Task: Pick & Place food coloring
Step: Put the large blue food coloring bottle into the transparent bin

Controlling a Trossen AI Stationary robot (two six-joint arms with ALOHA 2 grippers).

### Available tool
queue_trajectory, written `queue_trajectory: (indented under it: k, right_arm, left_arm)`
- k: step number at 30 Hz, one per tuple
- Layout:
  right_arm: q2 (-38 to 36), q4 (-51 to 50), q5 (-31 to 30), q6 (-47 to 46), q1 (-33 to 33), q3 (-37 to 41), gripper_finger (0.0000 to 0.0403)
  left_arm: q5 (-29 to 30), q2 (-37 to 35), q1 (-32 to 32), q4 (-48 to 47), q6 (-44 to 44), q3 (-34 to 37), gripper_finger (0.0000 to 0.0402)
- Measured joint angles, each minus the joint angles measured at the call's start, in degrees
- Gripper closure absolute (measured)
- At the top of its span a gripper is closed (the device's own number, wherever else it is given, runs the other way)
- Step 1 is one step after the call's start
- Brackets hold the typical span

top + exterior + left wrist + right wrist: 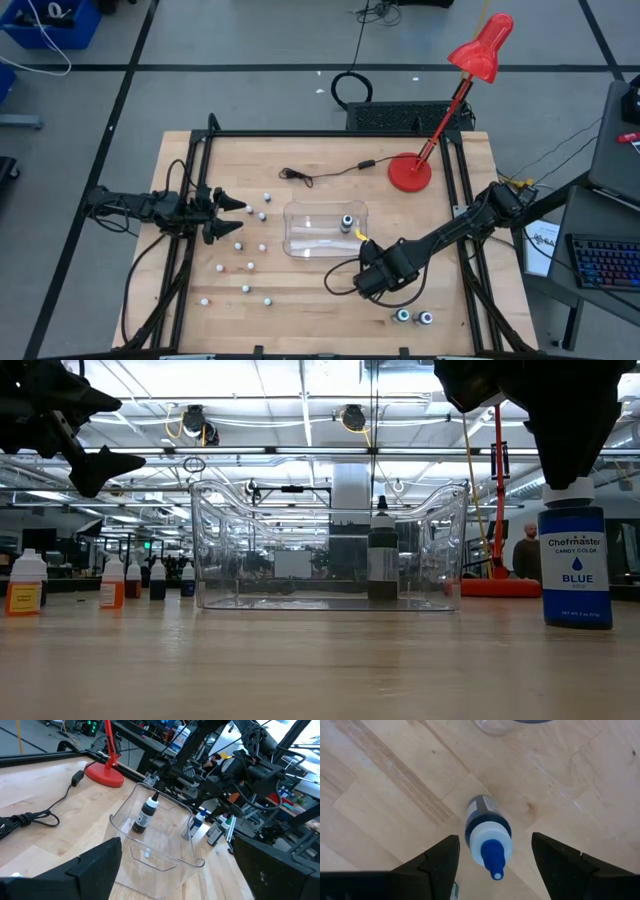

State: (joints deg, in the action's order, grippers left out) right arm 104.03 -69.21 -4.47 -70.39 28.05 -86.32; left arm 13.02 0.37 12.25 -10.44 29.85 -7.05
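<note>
Right gripper [492,857] poised directly over blue food coloring bottle [487,832], fingers spread either side, not touching it. Bottle upright on bare table [300,290], near the clear tub [325,232], which already holds one dark bottle [347,223]. Reads as pre-grasp: next, descend and pinch. Room around the bottle is open. Left gripper [235,217] waits, spread, over scattered bottles.

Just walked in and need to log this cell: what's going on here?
The right gripper hovers open directly above a blue food coloring bottle standing on the table, fingers either side but not gripping. One dark bottle already stands inside the clear tub. The left gripper waits open near the small bottles on the left side of the table.
</note>
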Motion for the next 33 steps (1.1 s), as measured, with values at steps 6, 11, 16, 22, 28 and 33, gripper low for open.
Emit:
queue_trajectory:
  k: [6, 11, 16, 22, 28, 33]
  right_arm:
    - [-0.03, 1.24, 0.56, -0.54, 0.0, 2.59, 0.0165]
    - [-0.08, 1.86, 1.73, -0.52, 0.0, 3.26, 0.0165]
    - [-1.27, 2.39, 1.4, -1.21, 0.02, 3.23, 0.0165]
    - [-1.6, 3.04, 1.31, -1.55, -0.14, 3.23, 0.0166]
    - [-1.62, 3.23, 1.39, -1.88, -0.28, 3.23, 0.0201]
    - [-1.62, 3.24, 1.55, -1.71, -0.26, 3.23, 0.027]
  left_arm:
    - [0.02, 0.01, 0.0, 0.0, 0.0, 0.02, 0.0023]
    - [0.0, 0.0, 0.0, 0.0, 0.0, 0.01, 0.0023]
    - [0.0, 0.01, 0.0, 0.0, 0.0, 0.02, 0.0023]
    - [0.02, 0.0, 0.0, 0.02, 0.0, 0.02, 0.0023]
    - [0.02, 0.0, 0.0, 0.03, 0.0, 0.02, 0.0023]
    - [0.02, 0.01, 0.0, 0.0, 0.0, 0.02, 0.0023]
